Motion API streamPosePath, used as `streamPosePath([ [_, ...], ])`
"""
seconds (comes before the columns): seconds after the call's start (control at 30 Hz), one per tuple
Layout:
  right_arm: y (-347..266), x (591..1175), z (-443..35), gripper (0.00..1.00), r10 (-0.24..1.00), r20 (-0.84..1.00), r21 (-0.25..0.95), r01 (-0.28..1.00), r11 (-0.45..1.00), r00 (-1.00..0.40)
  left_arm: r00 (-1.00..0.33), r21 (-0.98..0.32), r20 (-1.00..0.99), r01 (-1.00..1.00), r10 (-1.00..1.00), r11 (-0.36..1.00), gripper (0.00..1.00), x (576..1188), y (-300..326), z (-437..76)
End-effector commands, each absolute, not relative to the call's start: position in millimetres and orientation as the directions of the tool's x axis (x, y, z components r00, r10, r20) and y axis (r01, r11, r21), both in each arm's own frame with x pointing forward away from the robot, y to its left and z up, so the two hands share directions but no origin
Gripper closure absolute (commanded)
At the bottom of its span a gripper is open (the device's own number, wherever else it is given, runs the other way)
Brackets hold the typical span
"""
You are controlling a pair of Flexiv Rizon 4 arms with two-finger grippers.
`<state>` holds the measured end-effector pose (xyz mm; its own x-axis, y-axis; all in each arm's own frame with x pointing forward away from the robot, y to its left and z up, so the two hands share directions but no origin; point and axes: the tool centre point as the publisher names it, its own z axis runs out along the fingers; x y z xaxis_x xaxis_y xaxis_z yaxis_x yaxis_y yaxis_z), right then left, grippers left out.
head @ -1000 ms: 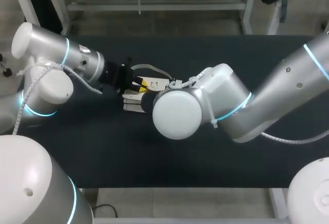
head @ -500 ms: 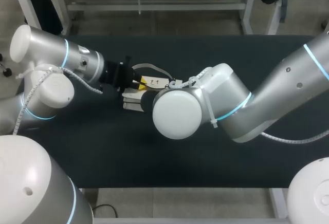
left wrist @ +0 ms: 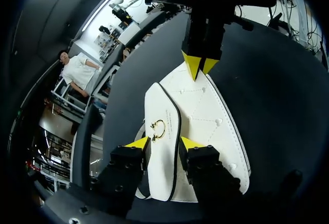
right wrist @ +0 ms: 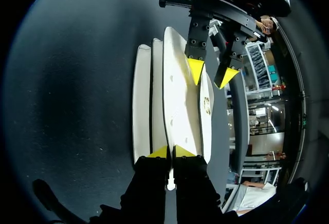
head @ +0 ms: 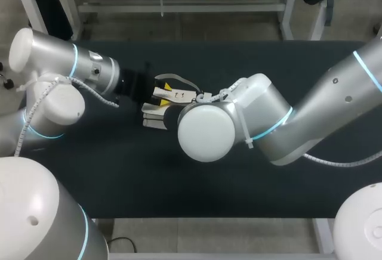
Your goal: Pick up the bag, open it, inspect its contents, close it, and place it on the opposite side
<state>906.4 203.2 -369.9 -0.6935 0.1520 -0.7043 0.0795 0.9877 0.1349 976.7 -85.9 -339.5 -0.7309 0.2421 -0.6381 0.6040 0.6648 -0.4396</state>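
Note:
The white quilted bag [head: 154, 117] lies on the dark table between my two arms. In the left wrist view its flap [left wrist: 162, 106], with a gold ring clasp [left wrist: 158, 130], stands up between the fingers of my left gripper [left wrist: 163, 143]. Those fingers are spread apart, so this gripper is open. At the bag's right end my right gripper [left wrist: 200, 66] is pinched shut on it. The right wrist view shows the right gripper [right wrist: 171, 152] closed on a thin edge of the bag [right wrist: 177, 90], and the left gripper [right wrist: 212, 73] opposite with its tips apart. From the head view the right gripper is hidden behind its own arm.
A grey strap [head: 179, 81] loops out from the bag toward the table's far side. The black table [head: 119, 176] stretches wide to the front and to both sides of the bag. My right arm's large joint [head: 206, 132] hangs over the bag's right part.
My left gripper has opened; its fingers were closed on the flap and now stand apart around it. The left arm drew back slightly. The right arm has kept still.

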Motion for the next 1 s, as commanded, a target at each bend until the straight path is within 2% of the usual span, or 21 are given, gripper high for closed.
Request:
streamPosePath([
  [0.03,202.5,906.4,-364.5,0.53,0.134,-0.692,0.133,0.058,0.989,-0.709,-0.73,-0.436,-0.646,0.594,0.225,0.676,0.0,965.2,-80.4,-324.1],
  [0.07,202.4,905.9,-363.3,0.11,0.132,-0.689,0.131,0.057,0.99,-0.712,-0.73,-0.436,-0.646,0.594,0.226,0.676,0.0,964.0,-79.5,-320.4],
  [0.1,201.8,904.8,-361.1,0.0,0.129,-0.683,0.132,0.052,0.99,-0.718,-0.732,-0.436,-0.646,0.587,0.217,0.683,0.0,962.9,-78.0,-315.9],
  [0.4,188.9,896.5,-325.6,0.0,0.098,-0.593,0.149,0.011,0.989,-0.799,-0.819,-0.492,-0.555,0.463,0.143,0.737,0.0,960.0,-58.1,-281.0],
  [0.67,178.1,903.0,-299.1,0.0,0.045,-0.442,0.173,-0.036,0.984,-0.896,-0.919,-0.536,-0.371,0.326,0.13,0.778,0.0,951.1,-37.4,-269.4],
  [0.77,174.6,906.0,-292.3,0.0,0.051,-0.375,0.189,-0.022,0.982,-0.926,-0.96,-0.548,-0.265,0.227,0.09,0.805,0.0,946.2,-32.5,-267.4],
  [0.97,171.1,911.5,-285.0,0.0,0.119,-0.215,0.173,0.082,0.981,-0.969,-0.997,-0.533,-0.076,0.047,0.007,0.845,0.0,942.2,-30.9,-267.1],
  [1.0,168.3,914.4,-283.2,0.0,0.136,-0.184,0.177,0.104,0.979,-0.973,-0.995,-0.479,-0.097,0.042,-0.006,0.877,0.0,940.4,-30.7,-265.5],
])
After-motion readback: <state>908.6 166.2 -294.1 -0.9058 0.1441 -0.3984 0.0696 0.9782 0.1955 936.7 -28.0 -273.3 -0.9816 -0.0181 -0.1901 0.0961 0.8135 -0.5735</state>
